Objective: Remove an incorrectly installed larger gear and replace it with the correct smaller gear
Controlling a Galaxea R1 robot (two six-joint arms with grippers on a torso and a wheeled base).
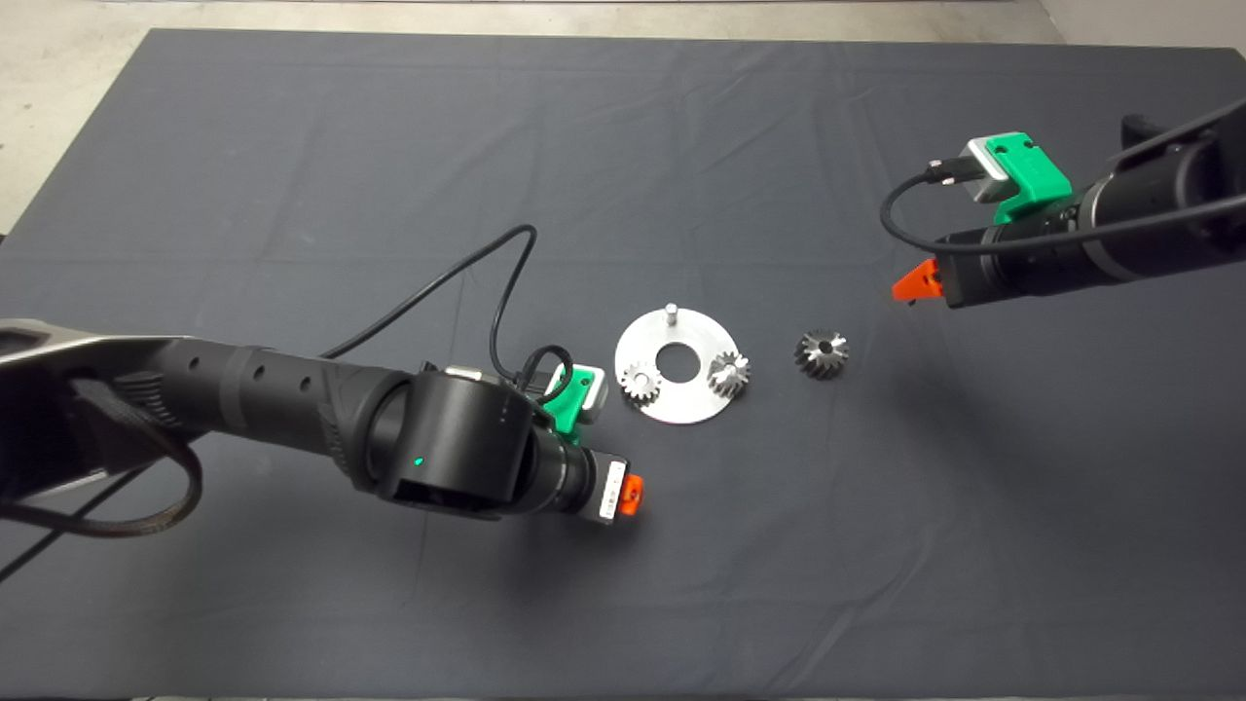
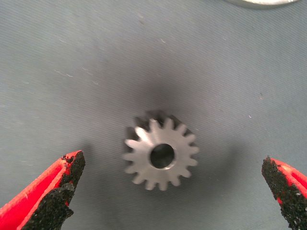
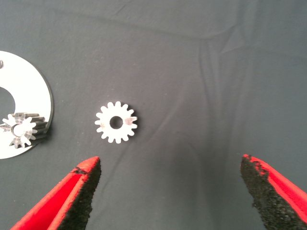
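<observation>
A dark grey cloth mat (image 1: 389,146) covers the table, pale floor (image 1: 58,78) beyond. The left gripper (image 2: 170,194) hangs empty, jaws wide, over a small silver fine-toothed gear (image 2: 161,154) lying flat, hole upward. Farther on, the round steel disc (image 1: 681,404) carries two gears. The dark coarse-toothed larger gear (image 1: 821,352) lies beside it, apart from the splayed, empty right gripper (image 3: 170,194).

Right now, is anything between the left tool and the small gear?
Nothing visible. The small gear lies bare on the mat, and the left tool hangs open over it, one finger either side.
</observation>
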